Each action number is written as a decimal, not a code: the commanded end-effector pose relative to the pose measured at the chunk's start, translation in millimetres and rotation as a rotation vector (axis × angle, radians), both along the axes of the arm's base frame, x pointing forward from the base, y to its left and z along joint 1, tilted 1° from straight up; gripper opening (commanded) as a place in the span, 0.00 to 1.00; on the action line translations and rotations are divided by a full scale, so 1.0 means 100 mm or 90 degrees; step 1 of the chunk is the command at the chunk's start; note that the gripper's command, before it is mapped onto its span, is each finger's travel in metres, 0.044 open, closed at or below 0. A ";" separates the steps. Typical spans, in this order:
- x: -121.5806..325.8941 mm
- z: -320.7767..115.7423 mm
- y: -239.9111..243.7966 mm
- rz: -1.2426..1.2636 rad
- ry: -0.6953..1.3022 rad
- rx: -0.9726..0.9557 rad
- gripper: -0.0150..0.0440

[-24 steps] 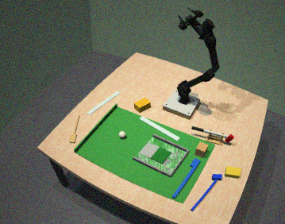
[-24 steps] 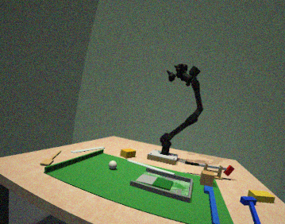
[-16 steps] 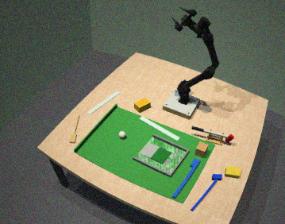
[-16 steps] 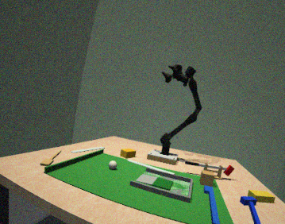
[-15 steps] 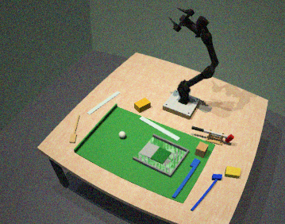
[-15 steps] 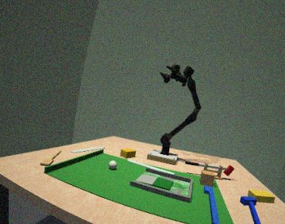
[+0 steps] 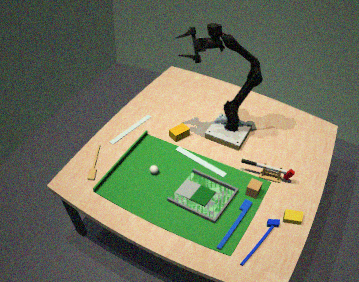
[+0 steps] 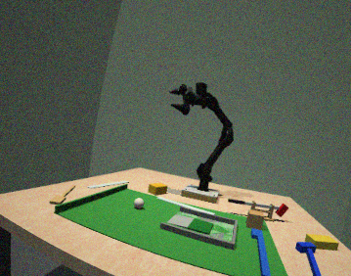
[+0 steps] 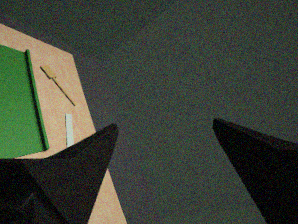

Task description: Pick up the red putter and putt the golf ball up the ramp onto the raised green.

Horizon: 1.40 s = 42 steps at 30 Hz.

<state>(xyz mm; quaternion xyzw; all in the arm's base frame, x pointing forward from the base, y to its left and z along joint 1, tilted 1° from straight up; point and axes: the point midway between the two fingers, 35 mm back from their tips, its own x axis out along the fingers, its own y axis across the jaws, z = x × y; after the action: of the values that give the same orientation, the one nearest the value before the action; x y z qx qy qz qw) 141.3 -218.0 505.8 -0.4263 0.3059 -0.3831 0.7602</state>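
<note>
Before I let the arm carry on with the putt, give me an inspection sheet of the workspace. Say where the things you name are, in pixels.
Surface: wooden table (image 7: 156,95) (image 8: 25,220), green mat (image 7: 136,200) (image 8: 104,215) on it
Job's things: red putter (image 7: 289,174) (image 8: 282,209) on a small stand; golf ball (image 7: 154,169) (image 8: 139,203) on the mat, off the ramp (image 7: 187,190) (image 8: 179,220)
Clutter: blue putters, yellow blocks, white strips, wooden block (image 7: 254,188) (image 8: 255,219), tan putter (image 7: 92,173) (image 8: 57,200) (image 9: 48,72)
Gripper (image 7: 187,46) (image 8: 175,99) (image 9: 164,125): open, empty, raised
Cables: nothing seen
Surroundings: plain walls, dark floor

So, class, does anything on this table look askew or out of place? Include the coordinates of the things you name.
Yes, one mild oddity: a blue putter-like club (image 7: 234,224) (image 8: 260,252) lies on the green mat (image 7: 136,185) (image 8: 104,210), while the other blue one (image 7: 257,245) (image 8: 311,258) lies off it. Nothing looks damaged.
</note>
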 end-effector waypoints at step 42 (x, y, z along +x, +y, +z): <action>0.93 -4.07 4.06 0.975 0.890 0.331 1.00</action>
<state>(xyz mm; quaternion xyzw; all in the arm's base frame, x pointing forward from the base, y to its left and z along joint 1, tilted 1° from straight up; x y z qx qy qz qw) 241.3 184.9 101.4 -0.4537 0.3990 0.5925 0.5328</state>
